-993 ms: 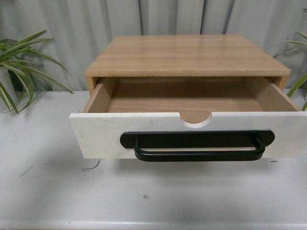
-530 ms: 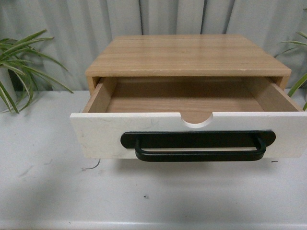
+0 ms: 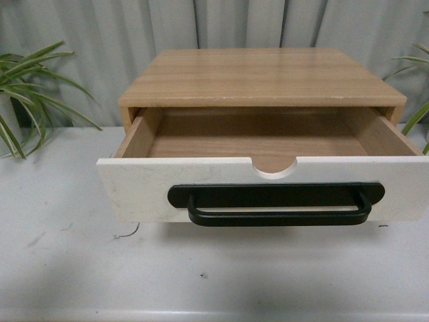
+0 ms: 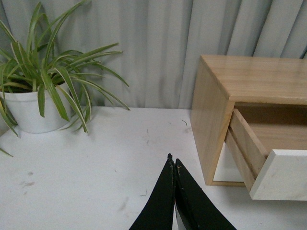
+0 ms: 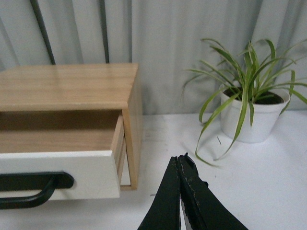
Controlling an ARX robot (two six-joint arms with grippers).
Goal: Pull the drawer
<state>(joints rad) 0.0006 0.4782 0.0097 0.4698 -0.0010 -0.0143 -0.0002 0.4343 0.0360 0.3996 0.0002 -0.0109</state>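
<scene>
The drawer (image 3: 268,171) is jutting out of the wooden cabinet (image 3: 261,77), taking up the table (image 3: 67,268) in front of it. Bare tabletop is lying open before the drawer front and to both sides (potted plants (image 4: 33,96) (image 5: 249,103) are standing farther out).

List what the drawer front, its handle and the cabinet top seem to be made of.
Drawer front: looks like a white painted or laminated board, matte and faintly mottled.
Handle: probably black metal or plastic, smooth with a slight sheen.
Cabinet top: light wood or wood-look laminate, with visible grain stripes.
</scene>
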